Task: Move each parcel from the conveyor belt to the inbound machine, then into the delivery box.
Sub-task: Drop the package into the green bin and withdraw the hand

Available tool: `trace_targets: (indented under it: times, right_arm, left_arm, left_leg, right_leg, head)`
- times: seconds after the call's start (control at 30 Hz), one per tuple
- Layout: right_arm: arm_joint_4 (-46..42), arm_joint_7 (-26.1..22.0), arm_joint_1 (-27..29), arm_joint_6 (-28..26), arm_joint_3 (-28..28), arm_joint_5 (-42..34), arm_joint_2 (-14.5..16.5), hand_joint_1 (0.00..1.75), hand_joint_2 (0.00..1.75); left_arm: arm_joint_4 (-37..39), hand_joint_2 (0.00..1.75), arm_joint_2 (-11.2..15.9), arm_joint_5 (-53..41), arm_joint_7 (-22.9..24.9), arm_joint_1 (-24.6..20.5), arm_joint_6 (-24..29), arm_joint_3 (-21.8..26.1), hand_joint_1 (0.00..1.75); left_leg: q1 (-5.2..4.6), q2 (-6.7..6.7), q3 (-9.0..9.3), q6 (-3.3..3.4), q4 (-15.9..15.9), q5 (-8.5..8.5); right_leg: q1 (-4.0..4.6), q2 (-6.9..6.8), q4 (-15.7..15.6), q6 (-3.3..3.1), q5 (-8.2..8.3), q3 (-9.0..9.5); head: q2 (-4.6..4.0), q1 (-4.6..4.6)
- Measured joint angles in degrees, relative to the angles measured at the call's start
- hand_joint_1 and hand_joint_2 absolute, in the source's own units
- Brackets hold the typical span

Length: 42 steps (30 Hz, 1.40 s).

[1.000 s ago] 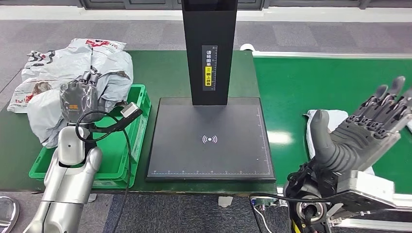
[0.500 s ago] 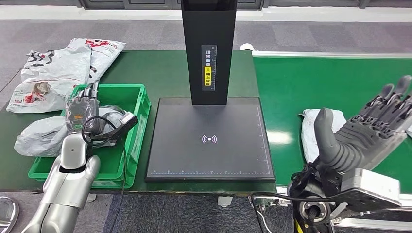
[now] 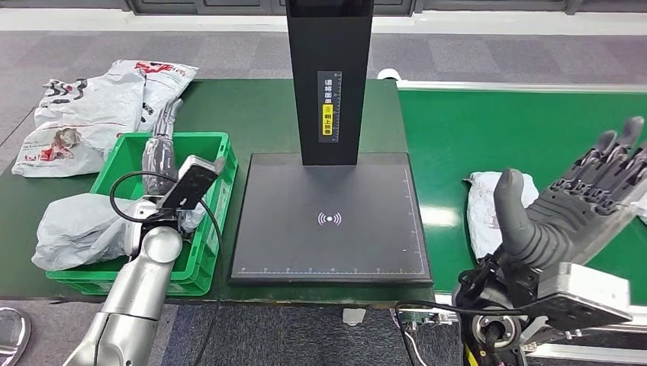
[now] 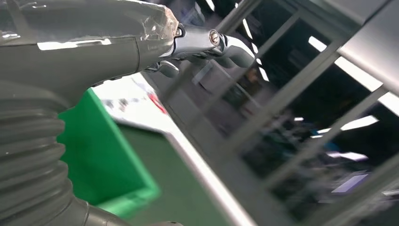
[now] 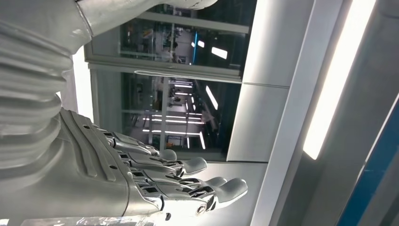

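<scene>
Green conveyor belt (image 3: 526, 126) carries a soft, crumpled parcel (image 3: 482, 210): light, slippery; grasp its bunched middle. Right hand (image 3: 580, 202) spread wide, empty; left hand (image 3: 162, 141) extended, empty.

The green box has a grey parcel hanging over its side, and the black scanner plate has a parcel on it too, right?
Not quite. The grey parcel does hang over the green box, but the head view shows the scanner plate with nothing on it. The other parcel lies on the belt, by the right hand.

Wireless-signal sign on scanner plate (image 3: 329, 219); column label (image 3: 329, 105) illegible.
</scene>
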Motion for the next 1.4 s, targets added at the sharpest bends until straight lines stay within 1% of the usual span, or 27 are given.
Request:
trace_targets:
  times: [0.07, 0.23, 0.37, 0.43, 0.53, 0.63, 0.77, 0.87, 0.97, 1.0, 1.07, 1.2, 1.4]
  right_arm:
    - [0.23, -0.31, 0.00, -0.03, 0.00, -0.31, 0.00, 0.00, 1.75]
    - [0.65, -0.39, -0.03, -0.13, 0.00, -0.44, -0.01, 0.00, 1.75]
    - [1.37, 0.21, -0.48, -0.20, -0.01, -0.02, -0.01, 0.00, 1.75]
    - [2.50, 1.91, -1.00, -0.37, -0.16, 1.80, -0.01, 0.00, 1.75]
    - [5.40, 5.98, -1.58, -0.80, -1.12, 6.72, -0.04, 0.00, 1.75]
    - [8.57, 9.55, -1.74, -1.01, -2.55, 12.03, -0.22, 0.00, 1.75]
    - [13.10, 14.79, -1.86, -1.13, -4.75, 19.17, -0.41, 0.00, 1.75]
    - [18.25, 17.85, -2.06, -1.30, -8.31, 26.96, -0.54, 0.00, 1.75]
    - [24.24, 18.28, -1.95, -1.54, -16.33, 36.19, -0.29, 0.00, 1.75]
    - [25.61, 18.36, -1.82, -1.59, -18.77, 37.92, -0.18, 0.00, 1.75]
    - [27.55, 19.14, -1.52, -1.65, -22.13, 40.10, -0.06, 0.00, 1.75]
    - [30.84, 22.41, -0.99, -1.69, -26.27, 43.84, -0.03, 0.00, 1.75]
    - [36.30, 24.14, -0.47, -1.70, -31.05, 45.04, -0.04, 0.00, 1.75]
  left_arm:
    - [-2.59, 1.75, -0.93, 4.25, -0.94, 0.30, -0.54, 0.00, 0.00]
    - [-6.00, 1.75, -2.10, 6.27, -1.69, 0.82, -0.94, 0.00, 0.00]
    - [-8.68, 1.75, -2.80, 11.82, -4.05, 1.26, -1.06, -0.67, 0.00]
    - [-10.89, 1.75, -3.15, 15.94, -4.26, 1.45, -2.41, -1.97, 0.00]
    - [-13.93, 1.75, -3.56, 20.94, -3.83, 1.97, -4.92, -5.17, 0.00]
    - [-15.51, 1.75, -3.89, 23.52, -3.43, 2.47, -6.14, -8.44, 0.00]
    - [-16.07, 1.75, -4.35, 26.71, -3.02, 3.05, -8.37, -11.62, 0.00]
    - [-15.19, 1.75, -5.36, 30.45, -3.04, 3.45, -10.26, -14.76, 0.00]
    - [-12.19, 1.75, -7.03, 34.99, -3.87, 3.92, -11.69, -18.44, 0.00]
    - [-11.46, 1.75, -7.35, 35.80, -4.08, 4.09, -11.92, -19.22, 0.00]
    - [-10.57, 1.75, -7.72, 36.57, -4.26, 4.23, -12.19, -20.07, 0.00]
    - [-9.43, 1.75, -8.11, 37.00, -4.26, 4.28, -12.46, -20.92, 0.00]
    - [-8.58, 1.75, -8.15, 37.06, -4.24, 4.37, -12.47, -20.98, 0.00]
  left_leg:
    - [-0.03, 0.01, 0.00, 0.00, 0.00, -0.01]
    - [-0.04, -0.01, 0.01, -0.02, -0.01, 0.01]
    - [-0.04, 0.00, 0.02, -0.05, -0.01, 0.04]
    - [-0.04, 0.00, 0.03, -0.05, -0.01, 0.04]
    - [-0.04, -0.01, 0.04, -0.03, -0.01, 0.05]
    - [-0.05, -0.01, 0.03, -0.02, 0.00, 0.04]
    - [-0.08, 0.00, 0.07, -0.01, 0.00, 0.03]
    - [-0.09, -0.03, 0.06, 0.01, 0.01, 0.02]
    - [-0.09, -0.14, 0.02, 0.06, 0.02, -0.01]
    - [-0.09, -0.15, 0.01, 0.07, 0.02, -0.01]
    - [-0.11, -0.10, 0.03, 0.09, 0.02, -0.04]
    - [-0.13, -0.09, 0.03, 0.12, 0.01, -0.06]
    - [-0.12, -0.07, 0.03, 0.12, 0.00, -0.05]
  right_leg:
    - [0.01, 0.00, 0.00, 0.00, 0.00, 0.00]
    - [0.04, 0.00, 0.00, -0.01, -0.01, -0.01]
    - [0.05, 0.01, 0.00, -0.01, -0.01, -0.01]
    - [0.03, 0.01, 0.00, -0.01, 0.00, 0.00]
    - [0.00, -0.02, 0.00, 0.00, 0.00, 0.03]
    - [-0.03, -0.03, 0.00, 0.01, 0.01, 0.03]
    - [-0.03, -0.02, -0.02, 0.01, 0.01, 0.01]
    - [-0.02, -0.06, -0.05, 0.02, 0.00, 0.03]
    - [-0.04, -0.19, -0.06, 0.03, 0.00, 0.10]
    - [-0.06, -0.20, -0.06, 0.04, 0.01, 0.09]
    - [-0.09, -0.14, -0.06, 0.06, 0.02, 0.07]
    - [-0.07, -0.11, -0.06, 0.07, 0.01, 0.04]
    - [-0.06, -0.10, -0.06, 0.07, -0.01, 0.03]
  head:
    - [-0.01, 0.00]
    - [0.00, 0.00]
    - [0.00, 0.00]
    - [-0.01, 0.00]
    - [-0.01, 0.00]
    - [-0.01, 0.00]
    - [0.01, 0.00]
    - [0.00, 0.00]
    - [0.01, 0.01]
    - [0.01, 0.01]
    - [0.00, 0.00]
    - [-0.01, 0.00]
    - [0.01, 0.00]
